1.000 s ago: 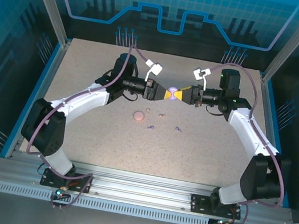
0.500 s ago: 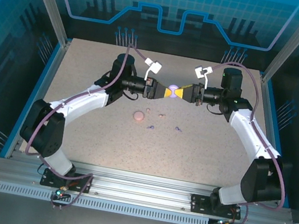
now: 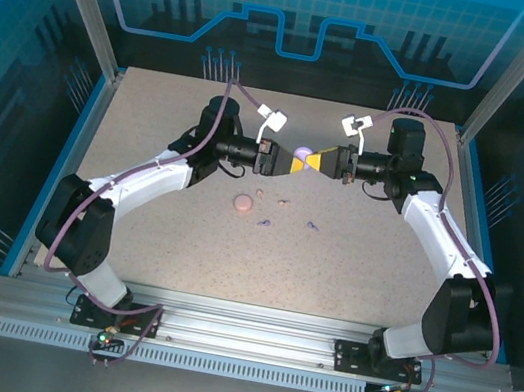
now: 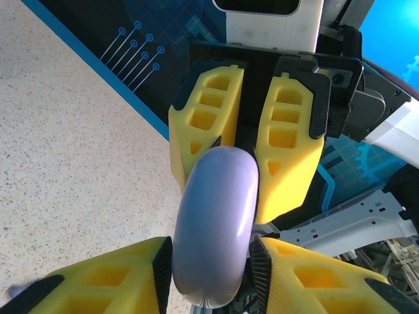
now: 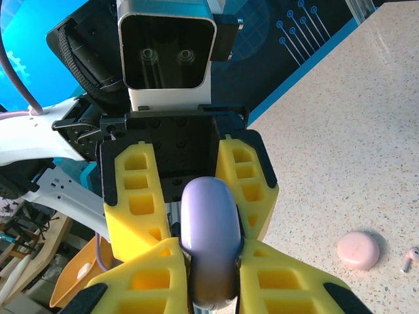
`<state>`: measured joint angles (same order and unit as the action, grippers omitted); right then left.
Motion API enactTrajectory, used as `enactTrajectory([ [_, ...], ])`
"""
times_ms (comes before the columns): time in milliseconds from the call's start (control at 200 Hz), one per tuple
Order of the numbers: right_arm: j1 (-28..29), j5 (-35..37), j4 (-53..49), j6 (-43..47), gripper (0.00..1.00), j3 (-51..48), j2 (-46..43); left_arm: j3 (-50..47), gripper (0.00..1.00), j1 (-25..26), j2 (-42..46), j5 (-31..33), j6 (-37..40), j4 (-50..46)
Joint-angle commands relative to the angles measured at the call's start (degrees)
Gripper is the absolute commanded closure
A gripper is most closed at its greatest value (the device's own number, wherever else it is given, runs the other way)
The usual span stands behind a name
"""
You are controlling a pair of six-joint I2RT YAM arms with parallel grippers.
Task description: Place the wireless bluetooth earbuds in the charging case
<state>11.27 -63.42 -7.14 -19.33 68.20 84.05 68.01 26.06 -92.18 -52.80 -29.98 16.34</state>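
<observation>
One purple case (image 4: 216, 222) is pinched by right pincer, with left pincer (image 4: 209, 261) still open around it; one pink case (image 3: 242, 202) and four earbuds (image 3: 263, 223) are scattered on speckled tabletop (image 3: 330, 269).

Nothing fancy here: speckled beige counter (image 3: 350, 273), blue circuit-print panels (image 3: 295, 9) behind it, aluminium rail (image 3: 248, 331) along the near edge.

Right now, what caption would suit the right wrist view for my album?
The right gripper clamps a purple case, the left gripper flanking it; a pink case lies on the table.
</observation>
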Motion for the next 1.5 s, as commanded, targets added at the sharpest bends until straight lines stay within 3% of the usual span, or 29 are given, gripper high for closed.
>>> enactTrajectory([
  [0, 0.6, -0.1, 0.9, 0.0, 0.88, -1.1, -1.4, 1.0, 0.64, 0.5, 1.7, -0.6, 0.3, 1.4],
  [420, 1.2, -0.1, -2.0, 2.5, 0.87, -0.8, -1.4, 1.5, 0.63, 0.6, 1.2, -0.1, -0.2, 1.8],
  [640, 1.2, 0.8, -3.7, 3.7, 0.86, -0.2, -1.5, 1.7, 0.82, 0.5, 1.1, 0.7, 1.1, -0.3],
  [765, 1.1, 5.0, -7.9, 6.1, 0.72, 1.0, -2.2, 3.4, 0.93, 0.6, 1.5, 5.7, 5.0, -7.6],
  [835, 0.6, 7.9, -9.6, 7.3, 0.66, 1.2, -3.1, 3.7, 0.93, 0.6, 1.8, 8.1, 7.3, -9.2],
  [971, 0.3, 14.8, -9.1, 8.4, 0.53, -0.1, -5.4, -0.4, 0.93, 0.6, 4.0, 10.6, 13.9, -3.9],
  [1121, 0.6, 19.3, -5.4, 12.5, 0.49, -4.4, -9.6, -4.9, 0.98, 0.6, 6.0, 10.4, 22.4, 2.4],
  [1216, 0.6, 17.8, -7.2, 16.1, 0.47, -4.4, -10.9, -4.0, 0.98, 0.6, 4.9, 7.3, 24.0, 1.8],
  [1396, 1.0, 4.7, -21.2, 25.7, 0.46, 3.6, -6.8, -4.5, 0.97, 0.6, 3.6, 3.9, 22.7, 5.5],
  [1496, 1.8, 4.5, -23.7, 28.0, 0.46, 5.7, -5.4, -5.1, 0.97, 0.6, 3.7, 2.0, 21.7, 7.6],
])
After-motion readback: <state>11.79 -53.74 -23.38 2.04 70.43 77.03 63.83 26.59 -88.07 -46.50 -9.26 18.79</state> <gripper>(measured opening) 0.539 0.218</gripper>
